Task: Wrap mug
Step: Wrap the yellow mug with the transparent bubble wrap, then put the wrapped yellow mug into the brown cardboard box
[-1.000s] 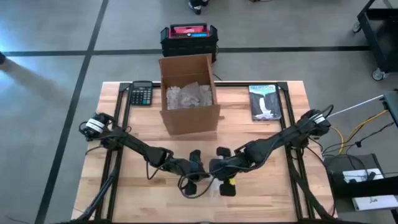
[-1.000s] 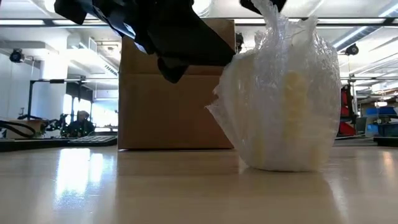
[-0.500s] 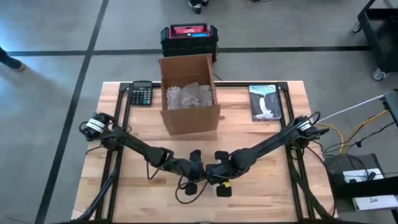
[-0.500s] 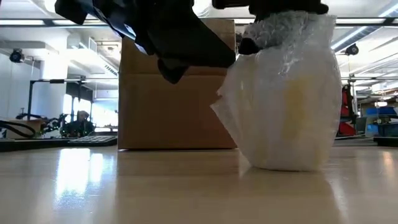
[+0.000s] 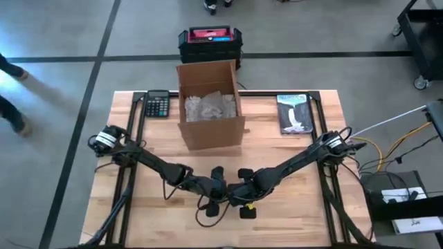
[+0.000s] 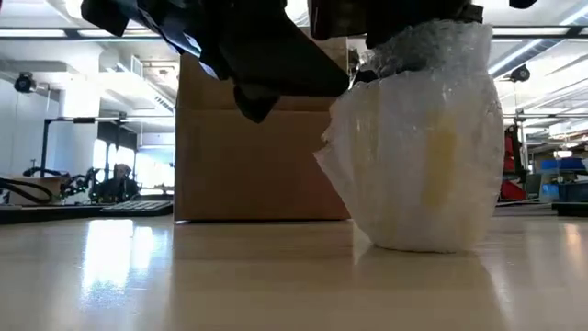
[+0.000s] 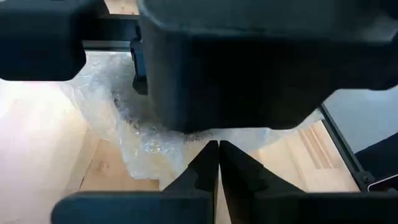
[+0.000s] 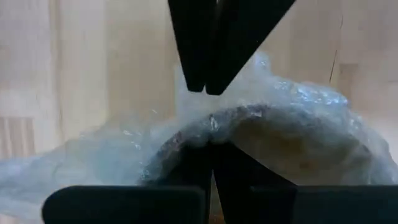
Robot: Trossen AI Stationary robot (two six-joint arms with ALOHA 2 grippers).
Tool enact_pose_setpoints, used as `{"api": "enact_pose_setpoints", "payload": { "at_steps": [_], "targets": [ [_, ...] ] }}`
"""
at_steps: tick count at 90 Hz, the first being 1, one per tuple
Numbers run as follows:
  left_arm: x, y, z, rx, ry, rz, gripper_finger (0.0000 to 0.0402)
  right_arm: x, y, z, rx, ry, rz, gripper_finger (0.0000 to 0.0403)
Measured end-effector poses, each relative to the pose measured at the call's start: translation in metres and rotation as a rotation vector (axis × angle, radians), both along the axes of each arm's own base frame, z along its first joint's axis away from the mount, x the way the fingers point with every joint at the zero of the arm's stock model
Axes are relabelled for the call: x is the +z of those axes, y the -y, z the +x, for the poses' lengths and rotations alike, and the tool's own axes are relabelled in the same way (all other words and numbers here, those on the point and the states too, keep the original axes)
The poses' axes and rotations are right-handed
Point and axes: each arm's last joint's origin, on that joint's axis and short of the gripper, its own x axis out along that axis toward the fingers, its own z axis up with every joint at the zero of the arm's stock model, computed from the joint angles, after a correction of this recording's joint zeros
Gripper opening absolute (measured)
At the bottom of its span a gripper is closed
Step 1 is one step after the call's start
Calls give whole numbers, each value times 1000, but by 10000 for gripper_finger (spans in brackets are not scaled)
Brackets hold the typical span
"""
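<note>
Wrapped mug upright at the near middle of the table, right gripper pressing the wrap into its mouth.

The mug (image 6: 432, 156), a pale yellow shape inside bubble wrap (image 6: 404, 184), stands on the table (image 5: 291, 149) in front of the box (image 5: 210, 104); it seems kept upright so the loose wrap above the rim can be tucked down inside. The right gripper (image 8: 204, 68) sits over the mouth with its fingers closed together, a blunt tip suited to pushing wrap in, not gripping it. The left gripper (image 7: 217, 165) is just beside the mug, fingers also closed with nothing clearly between them, probably steadying the bundle's side against the push. Wrap flares out on that side, so the covering looks nearly done but not secured.
</note>
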Motion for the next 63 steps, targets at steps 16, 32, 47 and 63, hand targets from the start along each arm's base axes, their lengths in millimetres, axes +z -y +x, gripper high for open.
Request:
{"api": "enact_pose_setpoints", "payload": {
  "at_steps": [16,32,47,63],
  "targets": [
    [0,0,0,0,-1,1,0,39,3,-8,6,63,31,2],
    [0,0,0,0,0,0,0,84,9,-29,32,119,52,2],
    [0,0,0,0,-3,1,0,99,11,-38,81,123,81,2],
    [0,0,0,0,-3,2,0,97,5,-39,105,106,109,17]
  ]
}}
